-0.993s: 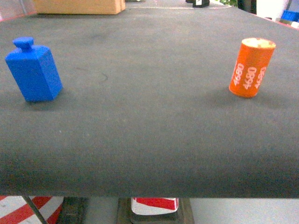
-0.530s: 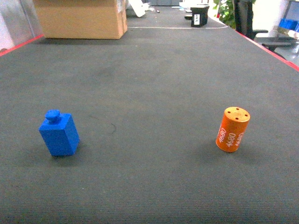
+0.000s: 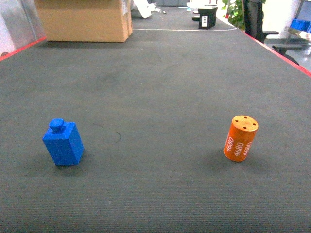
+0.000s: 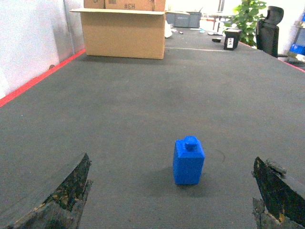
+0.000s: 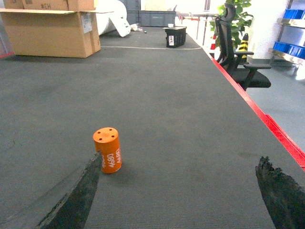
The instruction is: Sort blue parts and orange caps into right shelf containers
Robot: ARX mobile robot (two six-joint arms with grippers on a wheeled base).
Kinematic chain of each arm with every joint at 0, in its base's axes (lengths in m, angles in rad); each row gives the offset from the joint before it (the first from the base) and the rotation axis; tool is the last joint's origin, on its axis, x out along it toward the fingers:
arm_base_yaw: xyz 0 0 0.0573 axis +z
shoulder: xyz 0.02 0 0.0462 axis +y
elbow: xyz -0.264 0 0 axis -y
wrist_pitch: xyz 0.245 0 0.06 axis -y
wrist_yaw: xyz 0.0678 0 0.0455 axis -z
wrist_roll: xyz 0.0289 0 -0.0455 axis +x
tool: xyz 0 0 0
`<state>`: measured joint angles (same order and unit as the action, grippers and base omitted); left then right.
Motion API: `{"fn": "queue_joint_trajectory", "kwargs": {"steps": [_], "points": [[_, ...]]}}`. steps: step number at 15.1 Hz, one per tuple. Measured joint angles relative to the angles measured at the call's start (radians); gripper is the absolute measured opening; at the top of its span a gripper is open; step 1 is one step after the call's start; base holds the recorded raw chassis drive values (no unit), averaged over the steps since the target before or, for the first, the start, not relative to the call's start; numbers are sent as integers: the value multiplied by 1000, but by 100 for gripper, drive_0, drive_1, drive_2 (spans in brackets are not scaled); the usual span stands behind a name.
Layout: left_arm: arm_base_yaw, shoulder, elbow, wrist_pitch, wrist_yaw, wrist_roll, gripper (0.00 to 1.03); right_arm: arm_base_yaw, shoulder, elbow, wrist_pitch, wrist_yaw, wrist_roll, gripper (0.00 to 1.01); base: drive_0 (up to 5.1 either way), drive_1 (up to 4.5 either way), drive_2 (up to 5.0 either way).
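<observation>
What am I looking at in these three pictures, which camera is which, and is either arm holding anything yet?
This is a wheeled robot with two arms, each ending in a two-fingered gripper. One picture comes from a camera on the robot's head, looking forward and down over a long dark mat. The other two come from cameras on the wrists, so the dark, worn shapes in their bottom corners are the gripper fingers.

On the mat stand a blue part, blocky with a knob on top, and an orange cylinder with white numbers on its side. The left wrist camera faces the blue part, which sits ahead of the left gripper. The right wrist camera shows the orange cylinder near the left finger of the right gripper.

Both grippers are open and hold nothing. A cardboard box sits at the far end.
</observation>
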<state>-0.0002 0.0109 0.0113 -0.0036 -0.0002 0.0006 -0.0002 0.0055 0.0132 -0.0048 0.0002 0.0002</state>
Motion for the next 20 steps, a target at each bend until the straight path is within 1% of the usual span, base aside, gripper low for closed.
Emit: {"fn": "queue_joint_trajectory", "kwargs": {"steps": [20], "points": [[0, 0, 0, 0, 0, 0, 98, 0, 0, 0, 0, 0, 0, 98, 0, 0, 0]]}}
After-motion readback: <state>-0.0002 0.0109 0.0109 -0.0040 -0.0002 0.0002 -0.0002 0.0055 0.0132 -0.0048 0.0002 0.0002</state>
